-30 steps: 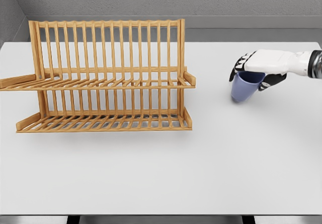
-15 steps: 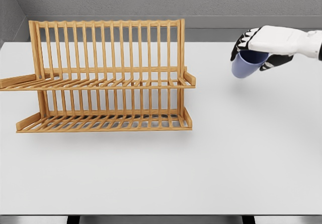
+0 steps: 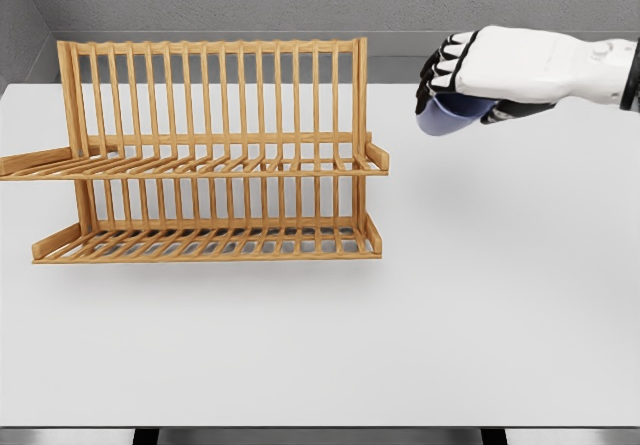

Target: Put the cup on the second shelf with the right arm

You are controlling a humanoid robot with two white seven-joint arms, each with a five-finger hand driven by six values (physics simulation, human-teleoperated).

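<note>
Compared with half a second ago, the right hand [image 3: 480,70] has risen and shifted leftward toward the rack, and the cup [image 3: 447,117] has come with it, now clear of the white table [image 3: 450,295] with only a faint shadow beneath. Its fingers [image 3: 440,65] are curled down over the cup from above, dark pads wrapped around the rim, so the grasp is closed on it; the blue-lilac cup hangs tilted under the palm, mostly hidden, with only its lower side showing. To the left of the hand, apart from it, stands the wooden dish rack [image 3: 210,155], upright slats at the back and two slatted shelves, the upper shelf lying slightly below the cup's level. No writing, label or brand mark is visible on the cup, hand or rack.
</note>
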